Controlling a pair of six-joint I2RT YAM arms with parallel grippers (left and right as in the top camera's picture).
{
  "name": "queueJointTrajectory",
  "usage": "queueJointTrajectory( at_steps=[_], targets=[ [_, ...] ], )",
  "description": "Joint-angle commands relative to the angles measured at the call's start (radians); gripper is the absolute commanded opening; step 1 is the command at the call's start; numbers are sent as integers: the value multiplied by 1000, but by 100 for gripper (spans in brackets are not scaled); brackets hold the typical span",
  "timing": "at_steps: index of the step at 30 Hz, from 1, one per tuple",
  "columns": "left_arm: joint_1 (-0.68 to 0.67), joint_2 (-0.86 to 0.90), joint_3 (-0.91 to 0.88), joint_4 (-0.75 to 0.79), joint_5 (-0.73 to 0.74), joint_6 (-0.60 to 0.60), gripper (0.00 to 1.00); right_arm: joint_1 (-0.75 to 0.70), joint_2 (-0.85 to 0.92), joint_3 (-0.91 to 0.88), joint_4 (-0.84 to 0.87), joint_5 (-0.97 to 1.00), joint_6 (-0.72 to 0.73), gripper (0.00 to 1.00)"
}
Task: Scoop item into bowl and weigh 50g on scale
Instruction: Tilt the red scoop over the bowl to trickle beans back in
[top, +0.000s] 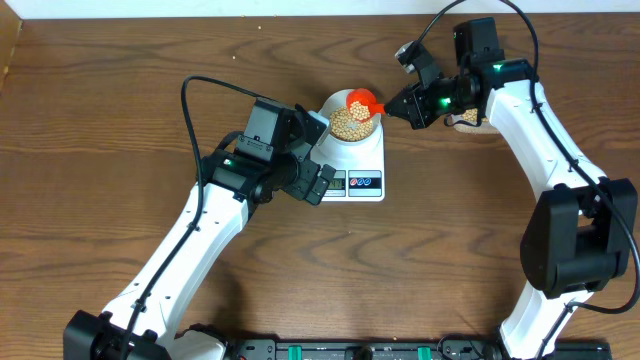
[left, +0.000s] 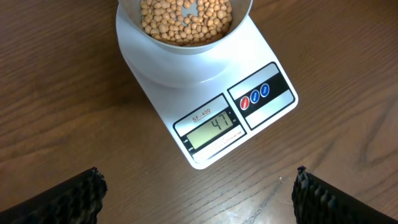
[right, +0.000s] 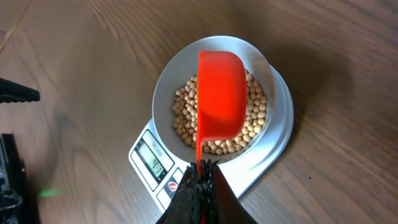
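Observation:
A pale bowl (top: 340, 104) (left: 186, 46) (right: 163, 93) partly filled with tan beans (top: 350, 124) (left: 180, 22) (right: 185, 118) stands on the white scale (top: 358, 160) (left: 205, 84) (right: 273, 143), whose display (left: 211, 129) reads 47. My right gripper (top: 397, 106) (right: 200, 167) is shut on the thin handle of an orange scoop (top: 361, 101) (right: 219, 93), held upright with beans in it above the bowl. Above the table beside the scale, my left gripper (top: 318, 160) (left: 198, 186) is open and holds nothing. Its two fingers (left: 68, 199) stand wide apart.
The scale's red and blue buttons (left: 255, 98) sit right of the display. A pale object (top: 466, 119) lies behind the right arm, mostly hidden. Bare wooden table (top: 120, 120) lies all around, and a black rail (top: 350, 350) runs along the front edge.

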Motion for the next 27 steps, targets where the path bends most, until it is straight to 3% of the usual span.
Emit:
queueJointTrajectory(
  at_steps=[1, 27],
  targets=[
    [2, 0, 0, -3, 8, 9, 98, 3, -36, 17, 4, -7, -31, 1],
    [2, 0, 0, -3, 8, 9, 98, 3, -36, 17, 7, -8, -163, 1]
  ],
)
